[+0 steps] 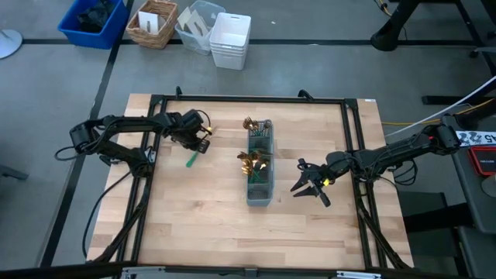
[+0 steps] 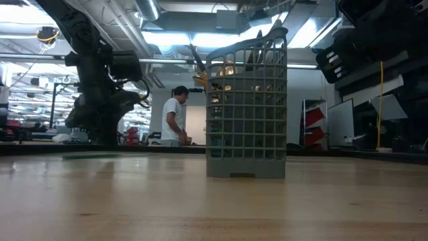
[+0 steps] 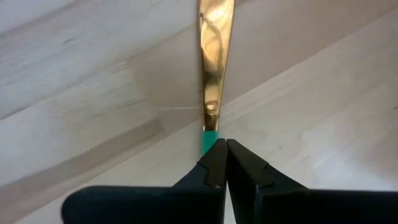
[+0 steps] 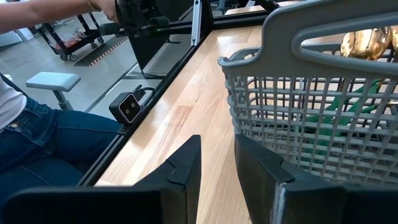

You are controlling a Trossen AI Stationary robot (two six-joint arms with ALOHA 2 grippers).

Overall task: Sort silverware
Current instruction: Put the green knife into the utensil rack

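The narrow grey caddy [image 1: 260,182] stands mid-table with several gold-headed, green-handled pieces [image 1: 249,161] standing in its compartments. My left gripper [image 1: 204,139], left of the caddy, is shut on nothing, just above one piece of silverware [image 3: 214,62] with a long narrow gold head. The piece's green handle [image 1: 191,160] lies flat on the wood just on the near side of that gripper. My right gripper [image 1: 308,186] is open, right of the caddy's near end and touching nothing. In the right wrist view the caddy's mesh wall [image 4: 311,124] shows just beyond its fingers [image 4: 186,165]. My left gripper's two fingertips are shut and empty over the silverware piece's green handle [image 3: 209,138], near where the handle meets the gold head. The fingers lie along the piece, and its gold head sticks straight out past them on the wood.
A black frame rail [image 1: 155,101] runs round the table's edges. Bins and baskets [image 1: 230,39] stand on the floor past the far edge. A person in jeans [image 4: 43,143] sits close to the table's edge in the right wrist view. Bare wood [image 1: 201,225] lies near the front.
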